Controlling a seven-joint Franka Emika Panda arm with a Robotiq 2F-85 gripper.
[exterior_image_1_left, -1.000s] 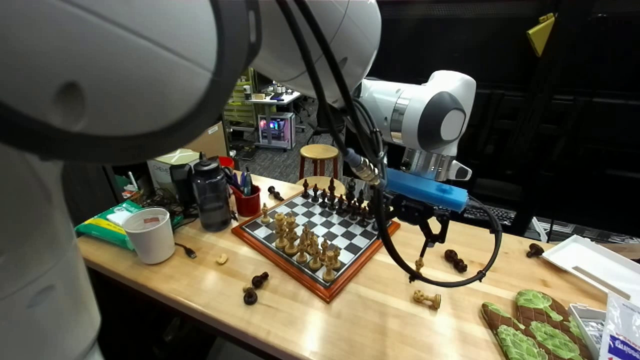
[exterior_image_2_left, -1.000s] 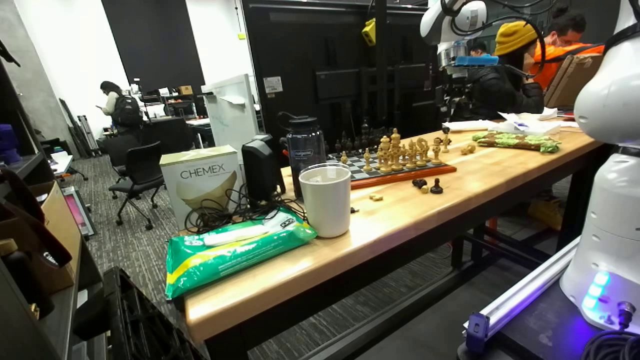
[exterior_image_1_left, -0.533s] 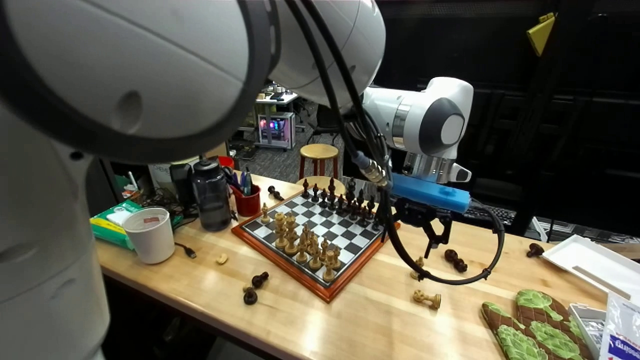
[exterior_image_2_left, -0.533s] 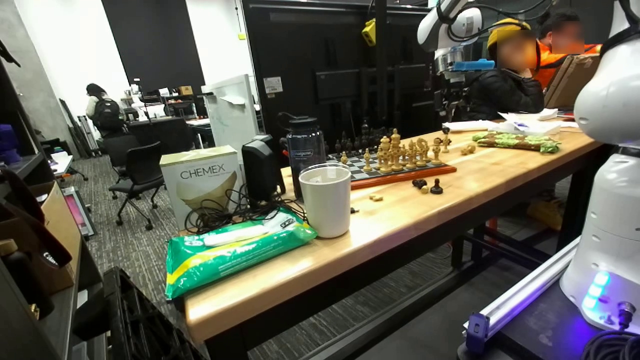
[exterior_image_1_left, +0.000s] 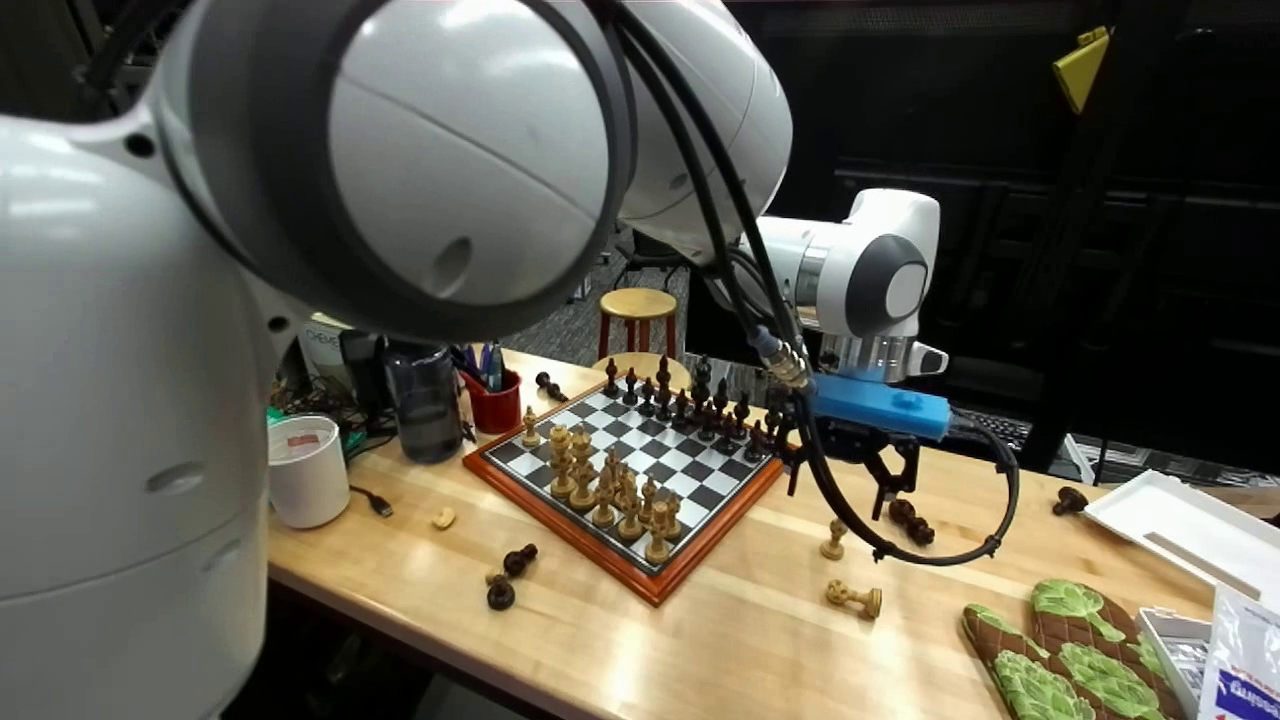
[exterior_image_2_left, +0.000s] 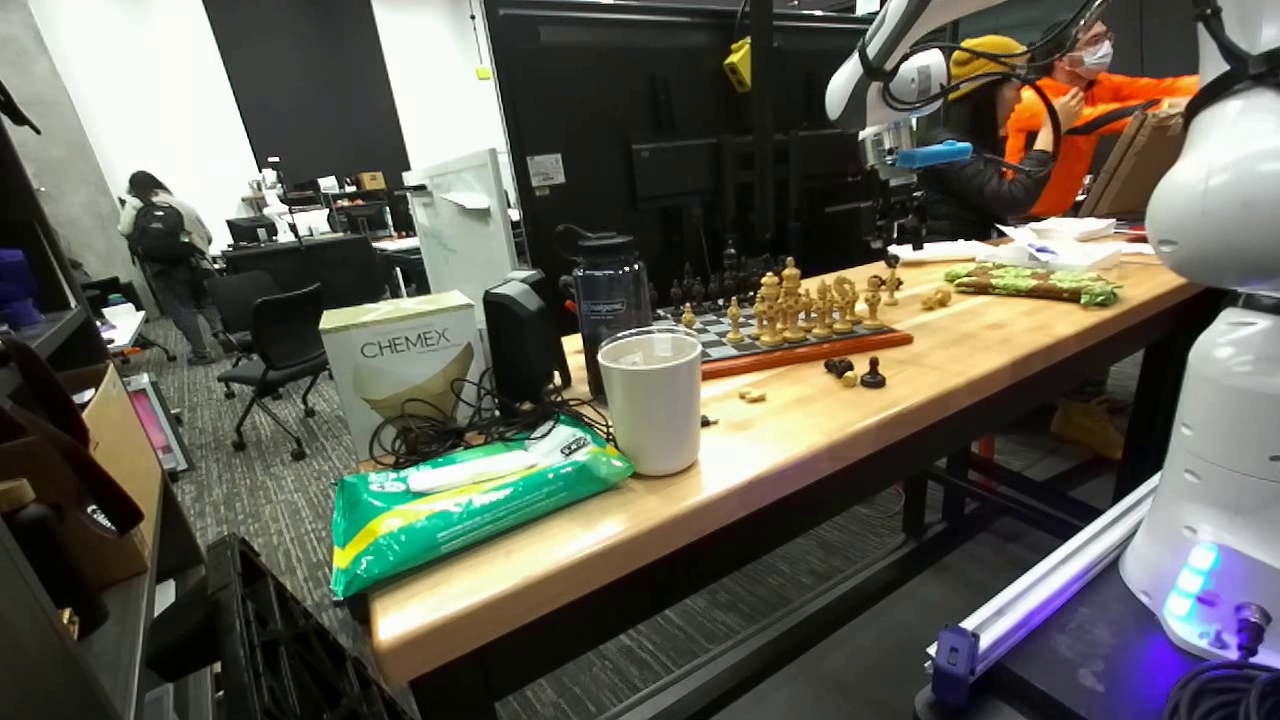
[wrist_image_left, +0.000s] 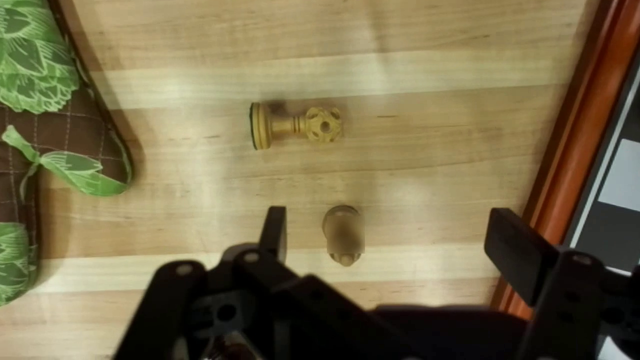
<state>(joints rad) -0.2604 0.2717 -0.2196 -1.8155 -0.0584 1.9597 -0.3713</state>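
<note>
My gripper (wrist_image_left: 391, 225) is open and empty, its two black fingers wide apart. It hangs above the table near the chessboard's edge; it also shows in both exterior views (exterior_image_1_left: 836, 498) (exterior_image_2_left: 895, 235). An upright light wooden chess piece (wrist_image_left: 345, 235) stands between the fingers in the wrist view, nearer the left finger and untouched. Its top is blurred there. It stands on the table in both exterior views (exterior_image_1_left: 833, 540) (exterior_image_2_left: 891, 290). A second light piece (wrist_image_left: 300, 125) lies on its side near it (exterior_image_1_left: 853, 598). Dark pieces (exterior_image_1_left: 912, 522) lie close by.
The chessboard (exterior_image_1_left: 655, 588) with light and dark pieces is beside the gripper; its red-brown rim (wrist_image_left: 590, 130) runs by the right finger. Patterned oven mitts (exterior_image_1_left: 1075, 645) and a white tray (exterior_image_1_left: 1180, 540) lie opposite. A white cup (exterior_image_2_left: 650, 410) and bottle (exterior_image_2_left: 610, 290) stand farther off.
My gripper has moved lower, shifting right in an exterior view, and stays open. The arm's upper links swung with it. The upright light piece has stayed in place and shows more fully now.
</note>
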